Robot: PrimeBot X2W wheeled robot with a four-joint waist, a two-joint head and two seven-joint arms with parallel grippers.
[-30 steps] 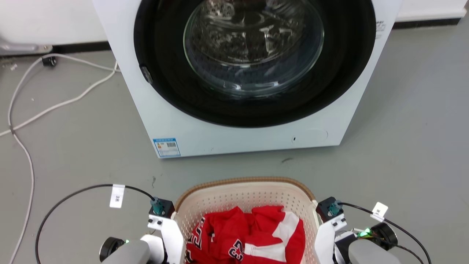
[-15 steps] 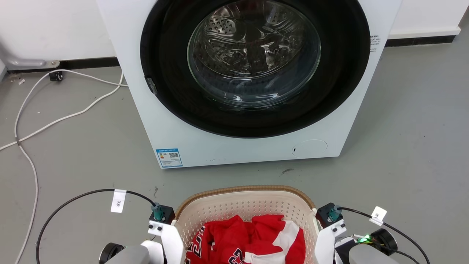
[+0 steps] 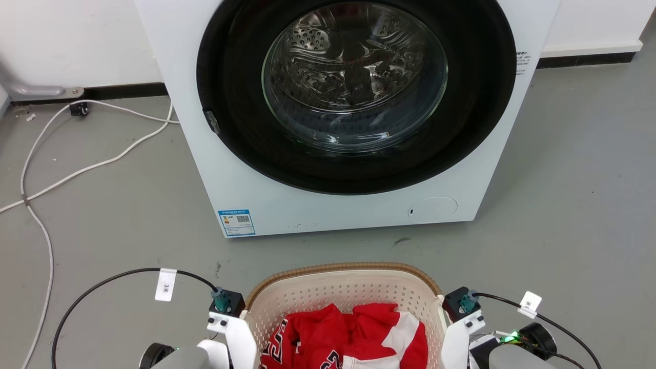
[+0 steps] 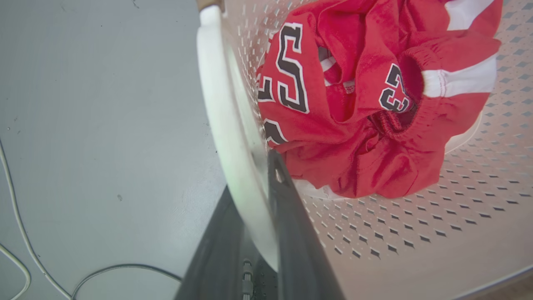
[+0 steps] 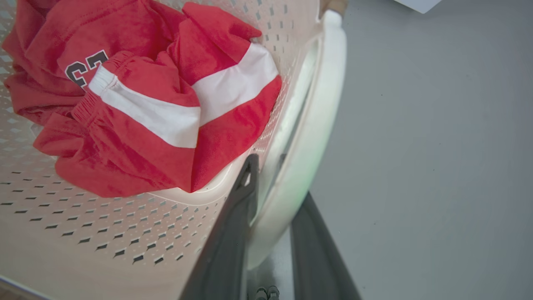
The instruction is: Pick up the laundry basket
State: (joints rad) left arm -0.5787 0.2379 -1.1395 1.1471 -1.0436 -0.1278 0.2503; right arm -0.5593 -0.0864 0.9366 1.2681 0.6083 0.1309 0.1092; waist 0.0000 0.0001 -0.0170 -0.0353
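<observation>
Holding noted on both sides of the laundry basket [image 3: 343, 268], which sits at the bottom centre of the head view, in front of the washing machine [image 3: 236, 189]; cannot tell whether its base is clear of the grey floor [image 3: 113, 215].

Far left: white cable [image 3: 31, 169] trails over the floor, well apart from the basket.

Left gripper [image 4: 250, 177]: the two dark fingers are closed down to a narrow gap on the white left handle [image 4: 225, 112], one finger inside the perforated wall, the other outside it. Both touch the handle.

Centre: basket holds crumpled red garments [image 4: 358, 137] with white bands and black-and-white "23" numerals; they lie on the basket bottom, against the left wall. Brown woven-look rim faces the machine. Machine's round glass door [image 3: 353, 77] shows the steel drum behind it; a blue label [image 3: 236, 222] sits at the lower left of its front panel.

Right gripper [image 5: 277, 179]: same arrangement, fingers nearly together on the white right handle [image 5: 320, 116], inner finger against the basket wall, outer finger on the floor side.
</observation>
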